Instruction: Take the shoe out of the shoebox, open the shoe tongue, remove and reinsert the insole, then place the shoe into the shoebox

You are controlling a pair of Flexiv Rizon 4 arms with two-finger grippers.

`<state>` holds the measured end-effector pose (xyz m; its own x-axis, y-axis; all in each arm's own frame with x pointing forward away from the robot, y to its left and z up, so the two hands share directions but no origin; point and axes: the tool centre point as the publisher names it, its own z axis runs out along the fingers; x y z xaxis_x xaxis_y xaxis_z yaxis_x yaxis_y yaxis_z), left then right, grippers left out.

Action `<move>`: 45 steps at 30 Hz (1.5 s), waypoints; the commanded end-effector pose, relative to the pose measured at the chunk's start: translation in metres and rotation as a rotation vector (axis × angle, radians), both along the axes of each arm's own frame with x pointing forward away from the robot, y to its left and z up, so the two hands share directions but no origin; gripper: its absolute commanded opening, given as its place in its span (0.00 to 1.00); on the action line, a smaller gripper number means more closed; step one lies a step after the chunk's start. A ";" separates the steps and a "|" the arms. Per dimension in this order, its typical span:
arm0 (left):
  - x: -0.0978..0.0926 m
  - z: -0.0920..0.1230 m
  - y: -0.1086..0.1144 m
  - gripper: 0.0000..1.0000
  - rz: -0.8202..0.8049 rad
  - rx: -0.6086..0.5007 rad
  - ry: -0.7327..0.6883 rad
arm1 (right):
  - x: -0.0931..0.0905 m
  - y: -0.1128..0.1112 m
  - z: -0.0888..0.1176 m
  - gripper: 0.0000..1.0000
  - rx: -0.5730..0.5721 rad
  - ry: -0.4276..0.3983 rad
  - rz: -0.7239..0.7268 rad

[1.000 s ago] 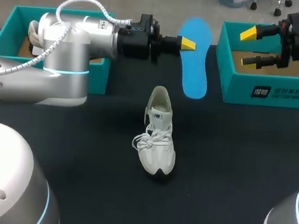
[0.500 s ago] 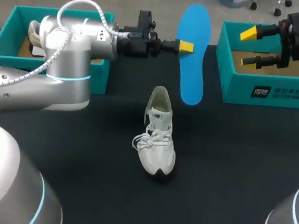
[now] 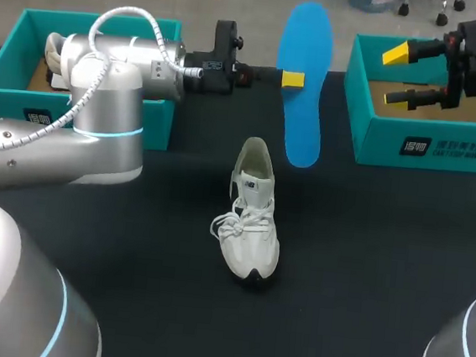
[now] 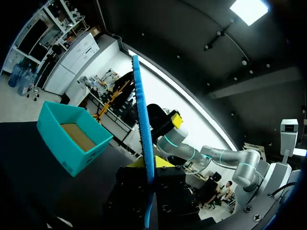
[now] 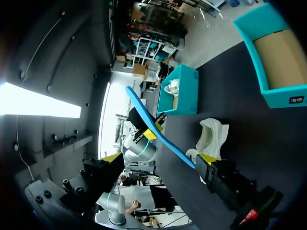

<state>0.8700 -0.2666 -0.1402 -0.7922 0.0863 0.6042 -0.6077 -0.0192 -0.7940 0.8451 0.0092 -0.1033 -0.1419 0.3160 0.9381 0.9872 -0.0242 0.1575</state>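
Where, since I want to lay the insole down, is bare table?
Bare table lies between the shoe and the right shoebox, and nearer than the shoe's toe. Crowded: the far strip toward the left shoebox, where the left gripper holds the insole, and left of the shoe, under the left arm.

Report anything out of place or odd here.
The blue insole is out of the white shoe, held in the air by the left claw, pinched at its edge. The white shoe stands alone on the table. Nothing looks spilled or damaged.
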 end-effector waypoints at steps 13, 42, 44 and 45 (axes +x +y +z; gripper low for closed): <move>0.012 -0.007 -0.004 0.00 0.105 -0.165 -0.450 | 0.001 0.001 0.000 1.00 -0.002 0.001 0.000; 0.028 -0.012 0.001 0.00 -0.048 -0.143 -1.379 | 0.001 0.001 0.000 1.00 -0.002 0.001 0.000; 0.028 -0.012 0.001 0.00 -0.048 -0.143 -1.379 | 0.001 0.001 0.000 1.00 -0.002 0.001 0.000; 0.028 -0.012 0.001 0.00 -0.048 -0.143 -1.379 | 0.001 0.001 0.000 1.00 -0.002 0.001 0.000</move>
